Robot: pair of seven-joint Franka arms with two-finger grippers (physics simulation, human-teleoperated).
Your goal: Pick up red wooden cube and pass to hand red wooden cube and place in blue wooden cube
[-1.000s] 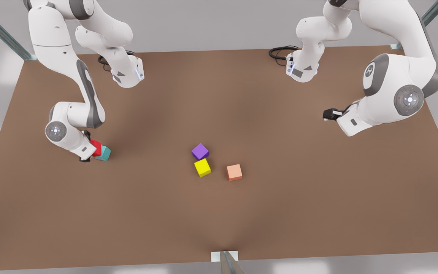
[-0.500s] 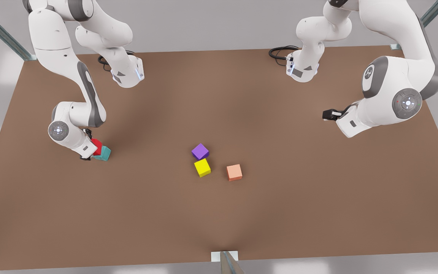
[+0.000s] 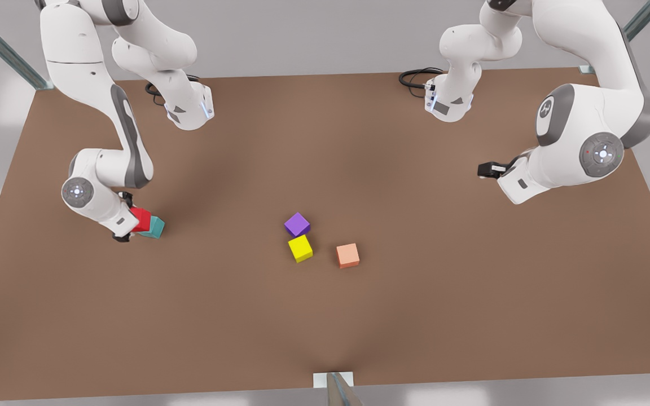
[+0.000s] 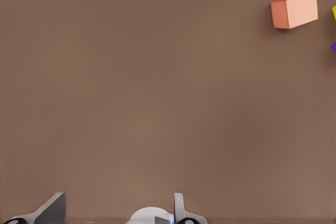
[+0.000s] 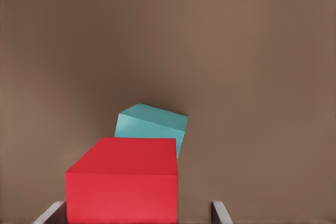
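Shifted slightly toward the front view's left, right claw (image 3: 126, 230) with red wooden cube (image 3: 141, 219) between spread fingers, resting on top of the blue wooden cube (image 3: 156, 227), apparently releasing; left claw (image 3: 486, 170) waiting, spread, far across the desk (image 3: 415, 316).

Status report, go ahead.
Right gripper at red cube, fingers open either side. Red cube on top of teal cube, grip looks awkward. Left gripper waits open over bare table.
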